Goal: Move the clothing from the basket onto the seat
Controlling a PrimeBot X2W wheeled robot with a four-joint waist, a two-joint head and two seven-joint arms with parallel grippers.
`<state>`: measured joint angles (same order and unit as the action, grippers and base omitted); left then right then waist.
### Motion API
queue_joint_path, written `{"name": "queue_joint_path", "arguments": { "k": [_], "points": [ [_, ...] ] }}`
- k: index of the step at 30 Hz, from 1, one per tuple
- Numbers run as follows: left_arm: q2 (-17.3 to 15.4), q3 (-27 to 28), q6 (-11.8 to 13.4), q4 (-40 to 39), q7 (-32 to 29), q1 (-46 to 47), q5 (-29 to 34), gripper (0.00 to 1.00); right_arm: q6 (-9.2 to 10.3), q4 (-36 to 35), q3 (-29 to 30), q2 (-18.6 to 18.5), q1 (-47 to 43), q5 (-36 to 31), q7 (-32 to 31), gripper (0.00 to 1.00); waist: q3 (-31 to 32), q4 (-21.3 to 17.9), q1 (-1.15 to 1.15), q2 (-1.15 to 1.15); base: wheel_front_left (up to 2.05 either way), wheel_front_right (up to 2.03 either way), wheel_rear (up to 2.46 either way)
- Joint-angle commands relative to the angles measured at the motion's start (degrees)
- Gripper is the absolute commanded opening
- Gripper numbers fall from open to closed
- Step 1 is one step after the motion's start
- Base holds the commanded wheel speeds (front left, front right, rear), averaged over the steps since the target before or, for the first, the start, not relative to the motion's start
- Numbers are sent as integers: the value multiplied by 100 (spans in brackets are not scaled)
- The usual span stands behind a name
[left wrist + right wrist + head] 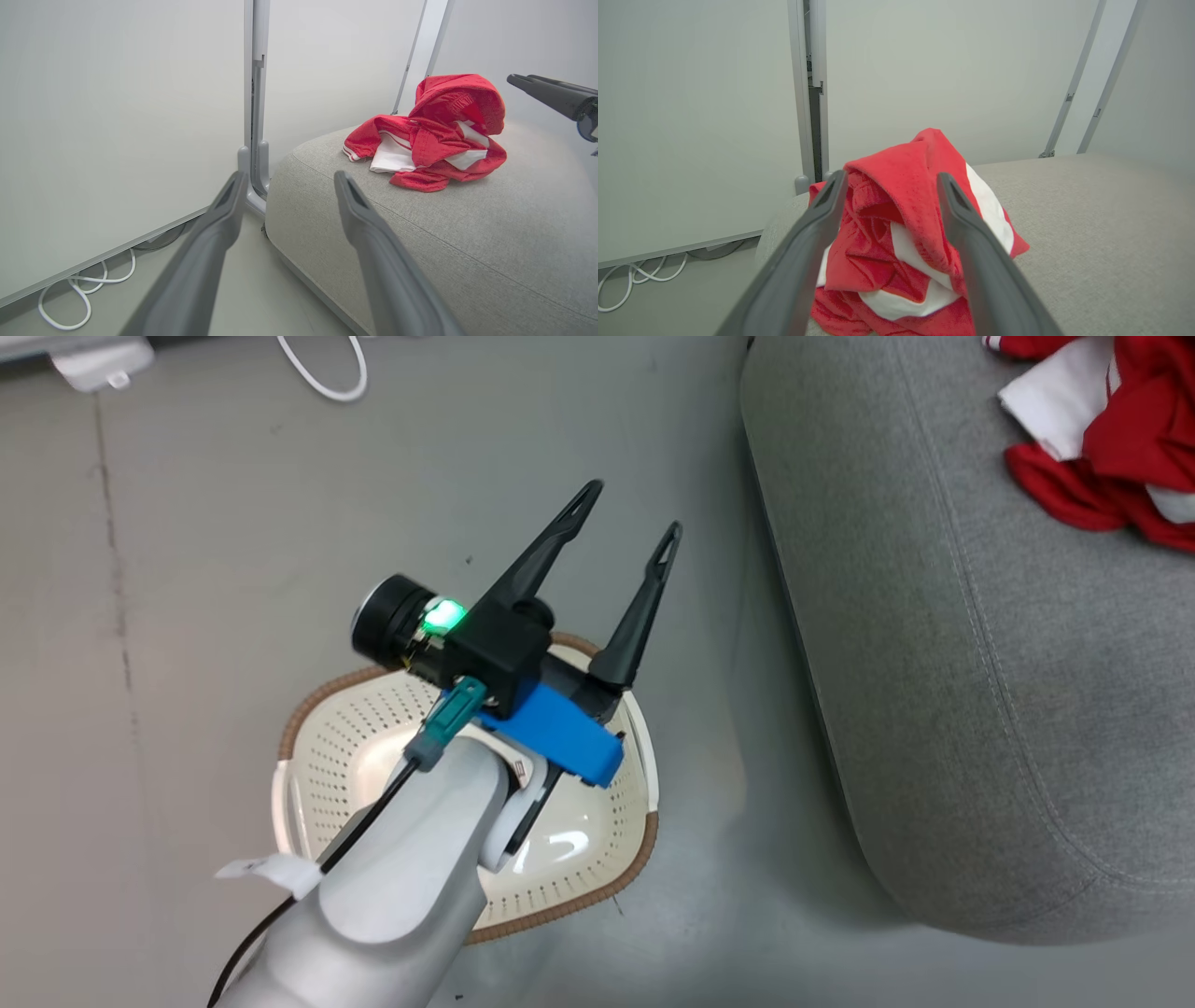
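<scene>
The clothing (pixel 1111 439) lies as a crumpled red and white heap on the grey seat (pixel 980 663), at its far right in the head view. My right gripper (pixel 892 175) is open, one finger on each side of the heap's peak (pixel 920 186), gripping nothing. From the left wrist view the right gripper's fingers (pixel 546 93) hang just right of the clothing (pixel 434 135). My left gripper (pixel 633 509) is open and holds nothing, above the cream basket (pixel 308 705) on the floor. The part of the basket's inside that I can see is bare.
The basket stands on grey floor just left of the seat's rounded edge. A white cable (pixel 322 378) loops on the floor by the wall panels (pixel 117 140). A metal post (pixel 254 116) stands behind the seat's corner.
</scene>
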<state>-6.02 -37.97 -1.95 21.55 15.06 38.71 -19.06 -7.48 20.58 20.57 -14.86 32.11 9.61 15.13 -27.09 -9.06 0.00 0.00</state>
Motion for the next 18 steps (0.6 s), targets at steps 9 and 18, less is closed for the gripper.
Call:
{"name": "queue_joint_path", "arguments": {
  "k": [9,18],
  "points": [
    [-66,788,65,-334,15,-775,165,100,-3,-715,-627,402,-772,50,2,100,746,296,0,0,0,0,0],
    [9,1796,62,-609,15,-1585,403,100,-3,-1167,-1264,716,-1365,31,2,100,1296,654,0,0,0,0,0]
  ]
}}
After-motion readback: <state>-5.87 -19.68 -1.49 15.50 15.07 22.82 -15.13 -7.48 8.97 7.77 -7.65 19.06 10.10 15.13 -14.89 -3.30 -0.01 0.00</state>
